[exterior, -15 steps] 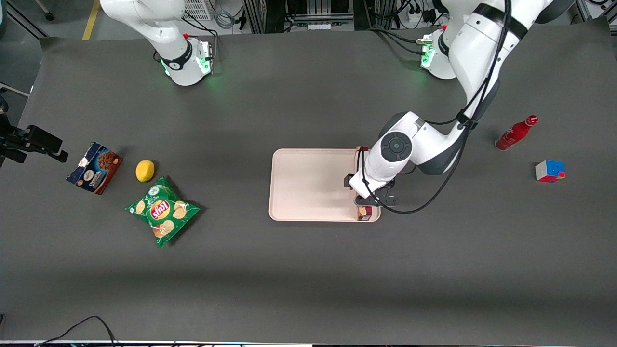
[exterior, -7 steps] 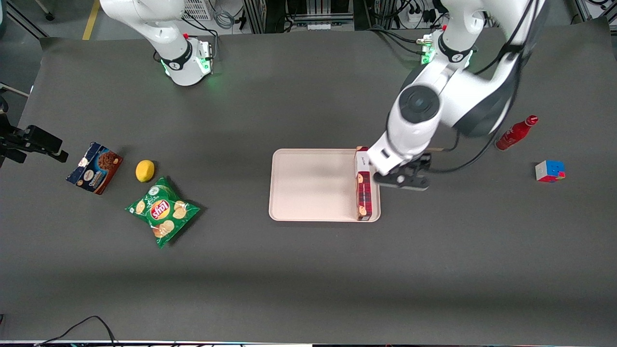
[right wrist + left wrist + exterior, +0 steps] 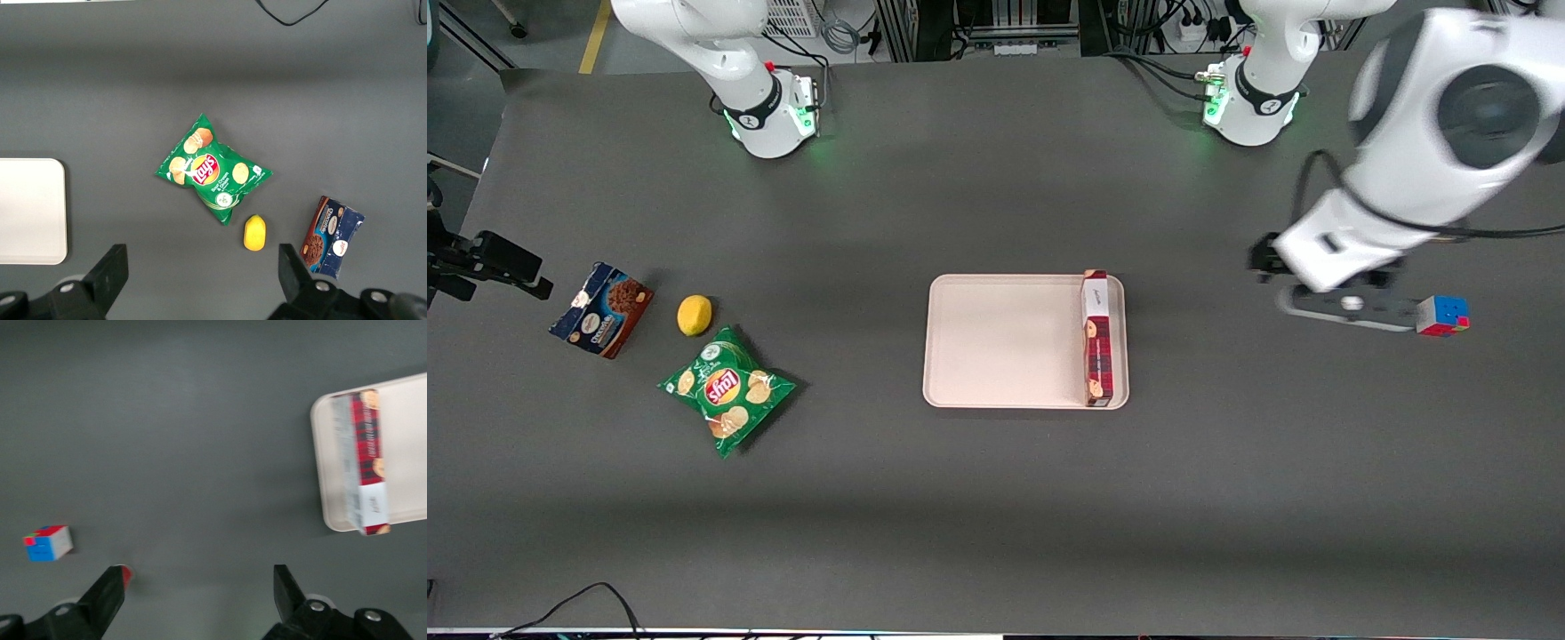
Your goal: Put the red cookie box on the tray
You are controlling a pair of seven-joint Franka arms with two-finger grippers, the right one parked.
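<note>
Your left gripper (image 3: 199, 587) is spread wide and holds nothing, well away from the flat pale pink plastic tray (image 3: 996, 342). The long red tartan cookie box (image 3: 1097, 340) lies on that tray, along its edge toward the working arm.

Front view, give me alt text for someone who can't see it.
A red cookie box lies on a pink tray, along its edge toward the working arm's end. The end effector, open and empty, hangs above the table beside a colour cube. A chip bag, lemon and blue cookie box lie toward the parked arm's end.
</note>
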